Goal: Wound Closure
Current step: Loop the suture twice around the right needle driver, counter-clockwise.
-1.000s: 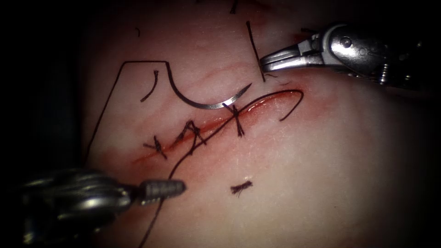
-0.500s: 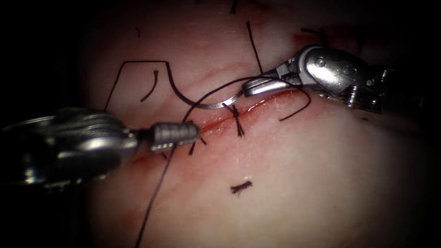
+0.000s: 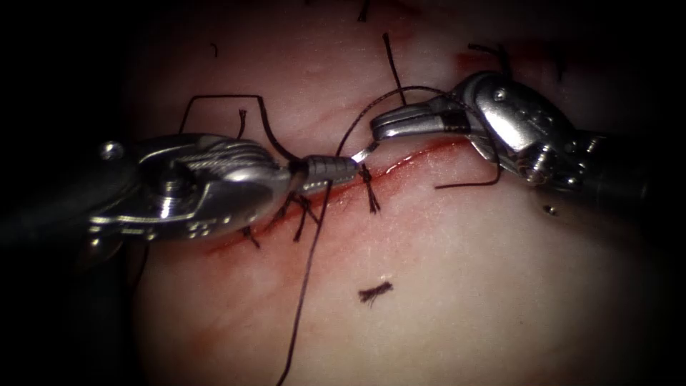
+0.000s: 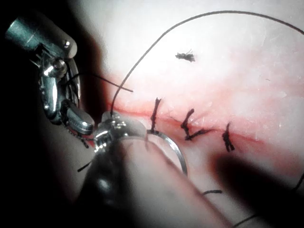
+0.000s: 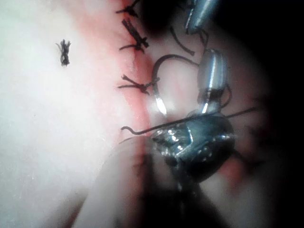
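Observation:
The curved needle (image 3: 362,153) lies flat on the tissue (image 3: 464,286) above the cut (image 3: 418,155), not in the tissue, with its tip (image 5: 161,107) free beside the cut. My left tool (image 3: 349,171) lies across the needle's curve, and its jaws look shut on the long thread (image 3: 307,279), which leaves its tip (image 4: 110,124). From there the thread arcs up over my right tool (image 3: 376,129), drapes around its wrist and ends in a loose tail (image 3: 464,186). The right jaws look shut on nothing, just above the needle tip.
Three knotted stitches (image 3: 372,191) cross the cut, with red fluid along it. A frayed thread scrap (image 3: 375,292) lies below the cut. Short cut ends (image 3: 392,66) and the needle's own thread (image 3: 214,96) lie above the cut.
My left tool swept up and right from the near left onto the needle, taking the thread along. My right tool dropped toward the cut, and the thread now loops over it.

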